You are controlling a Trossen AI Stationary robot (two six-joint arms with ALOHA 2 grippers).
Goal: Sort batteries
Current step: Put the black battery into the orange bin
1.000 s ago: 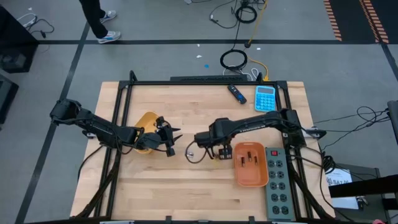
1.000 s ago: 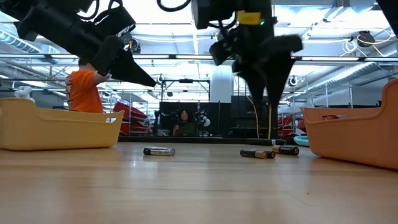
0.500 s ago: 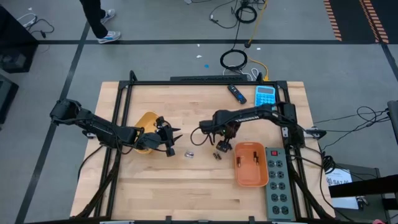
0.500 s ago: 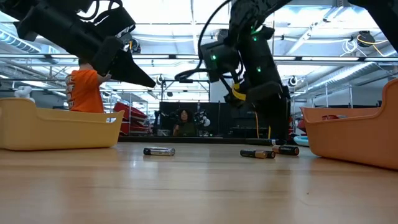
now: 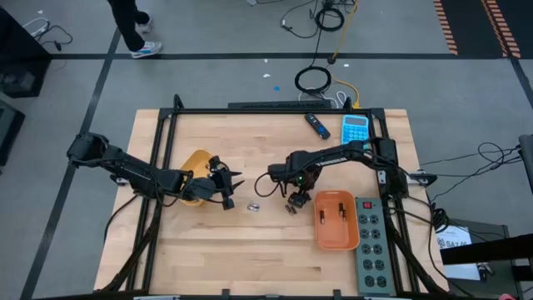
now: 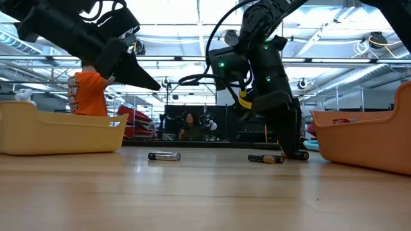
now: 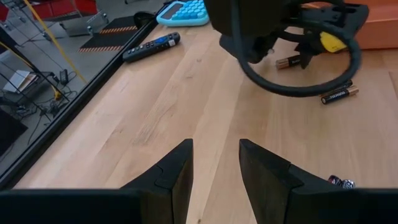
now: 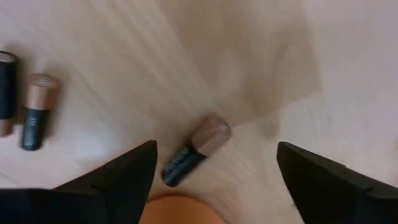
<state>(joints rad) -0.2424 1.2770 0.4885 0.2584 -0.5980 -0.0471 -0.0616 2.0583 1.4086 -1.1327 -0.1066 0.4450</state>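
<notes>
Since half a second ago the right gripper point(image 5: 293, 200) has been lowered from above the loose batteries to just over them, with its arm barely shifted on the table point(image 5: 250, 258); a second ago it was held farther toward the left arm. The left gripper point(image 5: 231, 190) has stayed where it was, beside the yellow tray point(image 5: 196, 158), its fingers point(image 7: 171, 177) apart and empty.

In the right wrist view the right fingers point(image 8: 127, 171) are spread wide, and a dark, copper-capped battery point(image 8: 194, 151) lies on the wood in the gap between them, untouched. Two more batteries of the same kind point(image 8: 38, 111) lie side by side beyond one finger. Two silver batteries lie apart from them, between the two grippers. Further batteries are seen inside the orange tray point(image 5: 336, 237), just beside the right fingers.

White lettering shows on the nearest battery, but it cannot be read.
</notes>
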